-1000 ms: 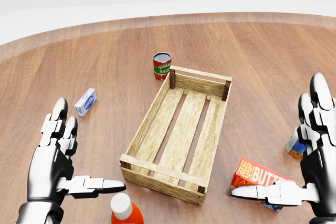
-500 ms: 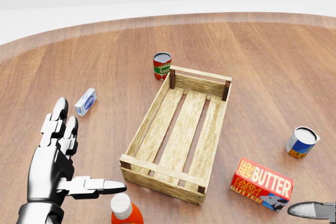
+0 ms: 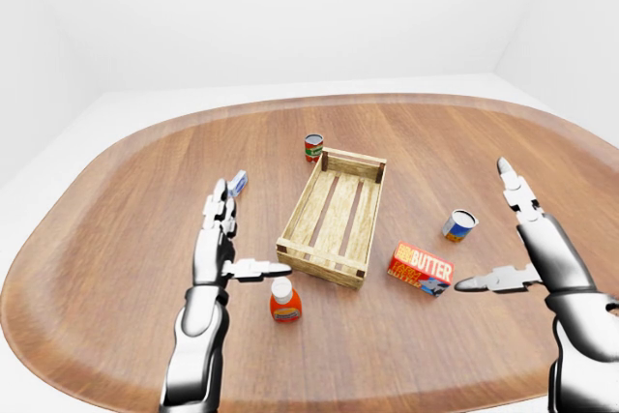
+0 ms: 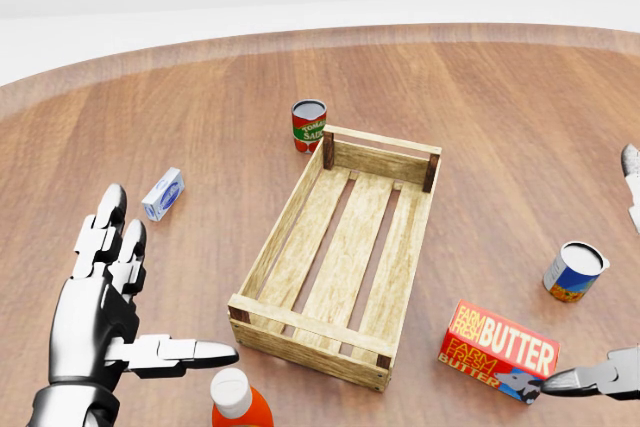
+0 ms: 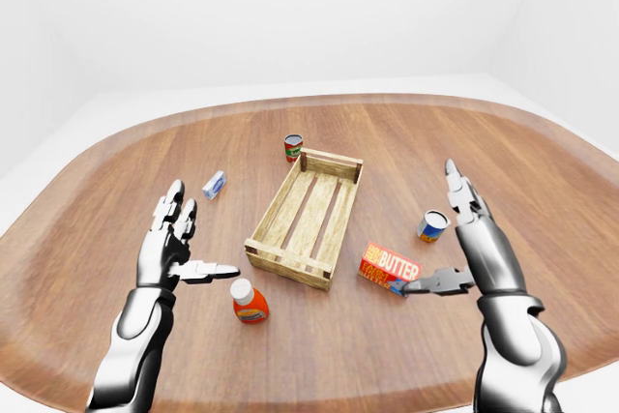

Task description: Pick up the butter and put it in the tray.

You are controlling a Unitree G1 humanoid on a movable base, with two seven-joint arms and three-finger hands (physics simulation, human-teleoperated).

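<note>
Butter box [image 4: 498, 351] lies at lower right of the head view, just right of the wooden tray [image 4: 341, 253] on the tabletop [image 4: 500, 107]. Right hand [image 5: 464, 239] spread open, thumb tip at the box's corner; the head view catches only its fingertips. Left hand [image 4: 110, 297] is open, grasping nothing, near the orange bottle [image 5: 249, 302].

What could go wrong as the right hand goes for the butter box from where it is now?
1. The right hand is open with its thumb tip at the butter box corner; closing from there could nudge the box rather than grip it.
2. The blue and orange can stands close to the right of the box and could get knocked.
3. Carried low, the box could clip the tray wall.
</note>
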